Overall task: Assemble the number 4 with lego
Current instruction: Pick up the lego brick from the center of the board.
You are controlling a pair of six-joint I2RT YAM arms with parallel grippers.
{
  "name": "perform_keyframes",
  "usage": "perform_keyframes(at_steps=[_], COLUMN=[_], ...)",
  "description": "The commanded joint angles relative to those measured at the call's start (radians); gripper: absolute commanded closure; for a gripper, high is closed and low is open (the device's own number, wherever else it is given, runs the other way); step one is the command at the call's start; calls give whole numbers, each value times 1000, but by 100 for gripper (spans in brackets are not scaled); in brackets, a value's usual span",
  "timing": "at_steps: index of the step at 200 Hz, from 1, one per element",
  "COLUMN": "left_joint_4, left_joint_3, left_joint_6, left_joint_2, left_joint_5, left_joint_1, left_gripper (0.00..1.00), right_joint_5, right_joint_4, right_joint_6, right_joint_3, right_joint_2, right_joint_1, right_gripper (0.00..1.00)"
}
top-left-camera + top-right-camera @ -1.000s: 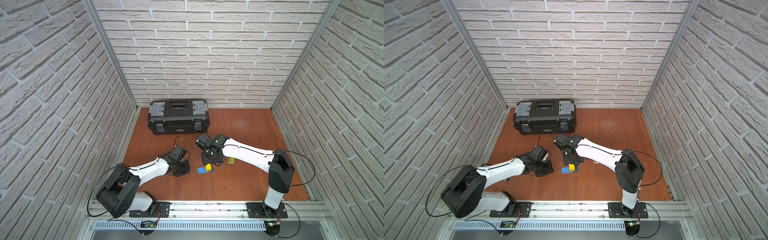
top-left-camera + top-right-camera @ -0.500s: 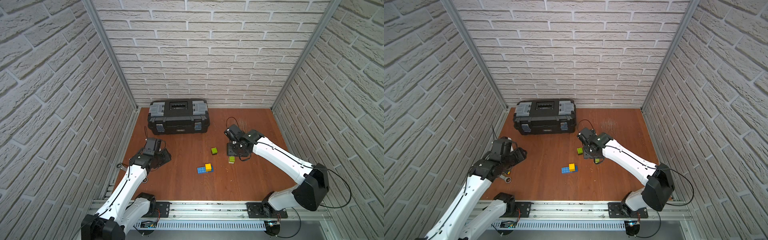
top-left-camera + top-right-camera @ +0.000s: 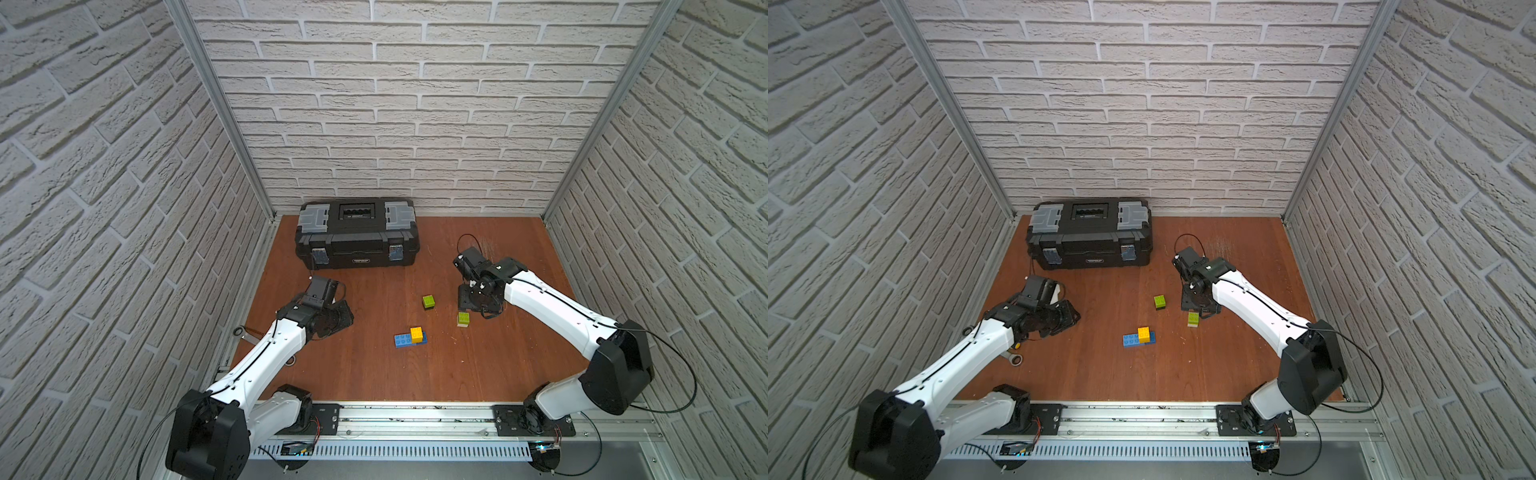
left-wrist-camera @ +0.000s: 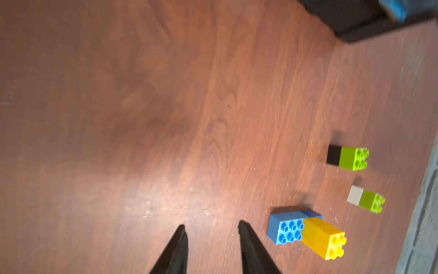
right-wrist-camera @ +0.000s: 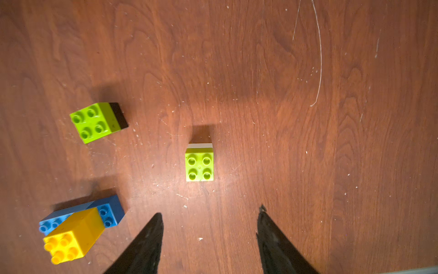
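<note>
Wooden bench point(image 3: 478, 374), lego point(image 3: 410, 336) in three separate stacks mid-surface.
Right end effector point(image 5: 210, 211) (jaws apart, empty; left end effector point(image 4: 212, 223) likewise) hangs near green-white stack point(image 5: 199, 163); centre jaws across its flat sides before closing.

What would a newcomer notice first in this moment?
Three bright lego clusters stand out on the brown floor: a yellow-on-blue cluster, a green-on-black stack, and a green-on-white stack just ahead of the right gripper. A big black toolbox sits by the back wall. Both the left gripper and the right have open, empty jaws.
</note>
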Motion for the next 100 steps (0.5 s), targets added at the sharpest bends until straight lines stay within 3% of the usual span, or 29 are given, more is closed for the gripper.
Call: perform_keyframes(at_steps=[1, 54, 100], left_joint_4=[76, 216, 282], left_joint_3=[-36, -99, -109], left_joint_6=[37, 23, -20], left_joint_2=[47, 206, 334], left_joint_5=[122, 217, 124], left_joint_1=[16, -8, -209], left_gripper=[53, 60, 62], right_joint_5=[6, -22, -61], right_joint_4=[-44, -26, 72], right_joint_6=[15, -32, -67], right_joint_3=[20, -15, -84], right_joint_2=[-3, 18, 81], right_joint_1=[-35, -138, -197], right_gripper=[40, 36, 37])
